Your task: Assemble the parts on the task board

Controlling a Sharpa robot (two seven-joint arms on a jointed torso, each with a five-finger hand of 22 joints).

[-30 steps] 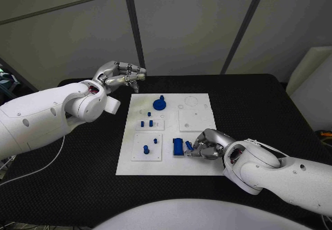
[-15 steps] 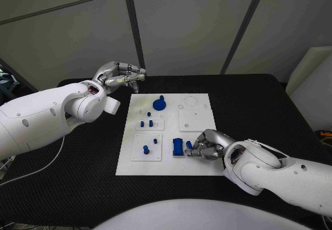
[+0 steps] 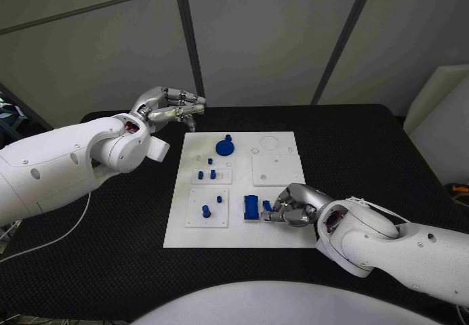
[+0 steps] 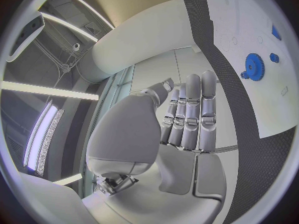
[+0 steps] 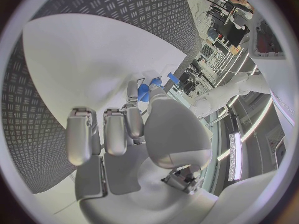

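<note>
The white task board (image 3: 276,233) lies mid-table, blue parts standing on it: a round gear-like piece (image 3: 226,146) toward 12 o'clock, small pegs (image 3: 207,175) at left, a rectangular block (image 3: 251,206) toward 6 o'clock. The right hand (image 3: 290,206) hovers over the board at 5 o'clock, pinching a small blue part (image 3: 267,204) beside that block. The left hand (image 3: 168,110) hovers off the board at 10 o'clock over the black table (image 3: 362,142), fingers curled inward, holding nothing.

A black desk (image 3: 371,145) with a fine textured mat-like top takes up the middle of the room. Grey wall panels (image 3: 263,47) split by dark vertical strips (image 3: 192,44) stand behind it. A thin white cable (image 3: 59,233) trails across the desk's left side.
</note>
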